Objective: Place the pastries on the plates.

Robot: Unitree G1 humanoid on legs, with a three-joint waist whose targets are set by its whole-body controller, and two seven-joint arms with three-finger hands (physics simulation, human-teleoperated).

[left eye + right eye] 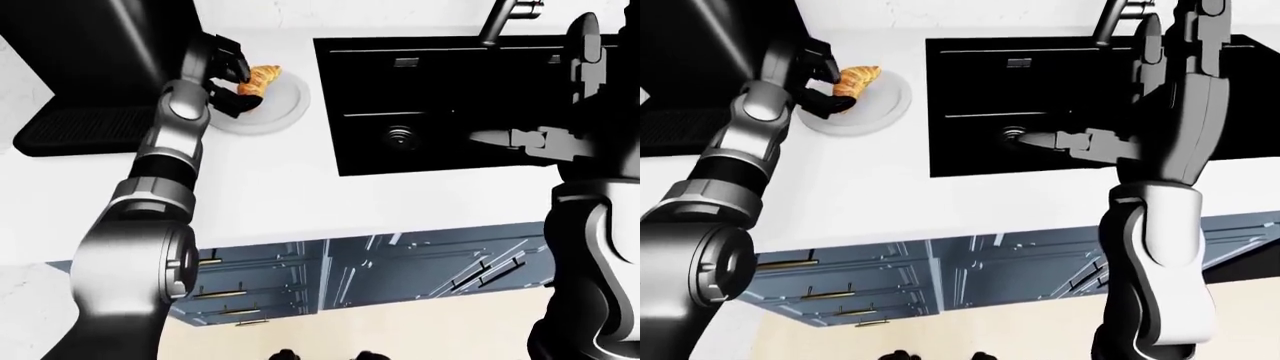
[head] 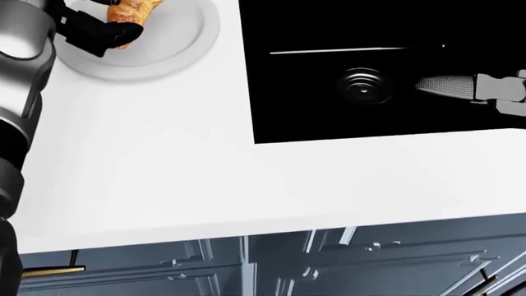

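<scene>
Over at the upper left of the white countertop (image 2: 164,166), my left hand (image 1: 225,71) has its dark fingers (image 1: 236,66) curled round one end of the golden-brown, crescent-shaped croissant (image 1: 258,79). The pastry lies over the round pale-grey plate (image 1: 285,112); whether it is already resting on the plate or just clear of it I cannot tell. It sits toward the plate's upper-left part in the left-eye view, not at the centre.

I judge this croissant to be light and soft, flaky on the outside, so a firm squeeze would crush it rather than secure it. The curved middle is the thickest and the best place for a hold; the tapered tips would bend or tear. My grip is near one end, which I reckon lets the free end droop and swing. A low, gentle release onto the plate looks wiser than a drop, since something this light could roll or skid on a smooth plate.

My right hand (image 1: 1185,45) hangs raised over the black rectangular sink (image 1: 440,75) near the dark tap (image 1: 497,19), fingers straight and held together, holding nothing. I see no second pastry or second plate in these views.
</scene>
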